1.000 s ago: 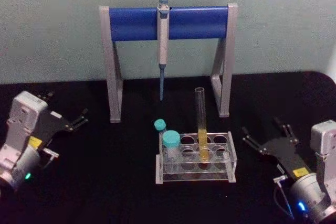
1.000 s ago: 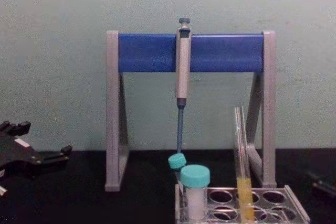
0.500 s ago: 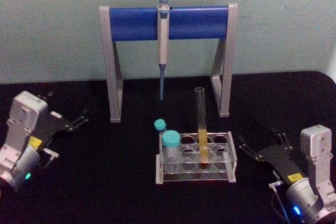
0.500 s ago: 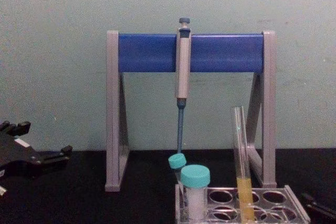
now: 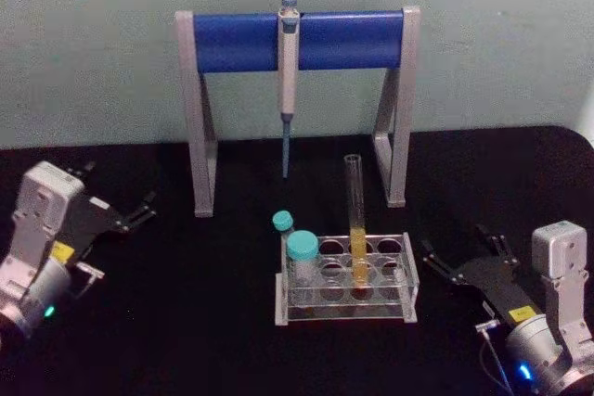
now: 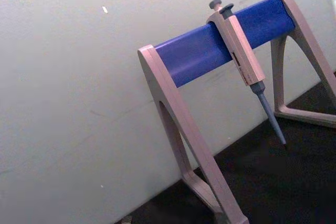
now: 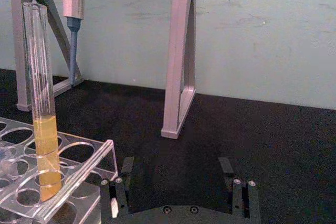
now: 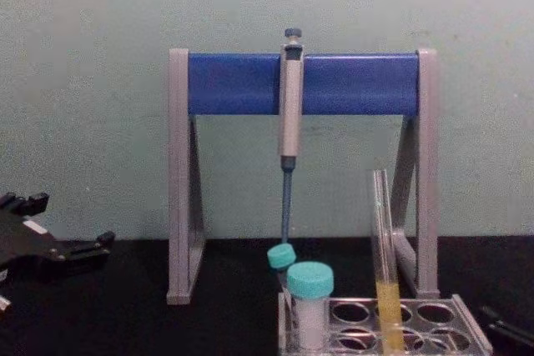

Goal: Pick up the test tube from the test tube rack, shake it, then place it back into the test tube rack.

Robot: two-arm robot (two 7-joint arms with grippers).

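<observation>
The test tube (image 5: 356, 220) was seated upright in the test tube rack (image 5: 345, 277) at the middle of the black worktop (image 5: 213, 303), with yellow liquid in its lower part. The right end effector (image 5: 461, 261) was positioned just beside the rack's right end, fingers spread apart, nothing held. The left end effector (image 5: 135, 210) was parked well apart at the worktop's left side, fingers likewise apart.

Test tube (image 5: 355, 220) upright in rack (image 5: 345, 277)
</observation>
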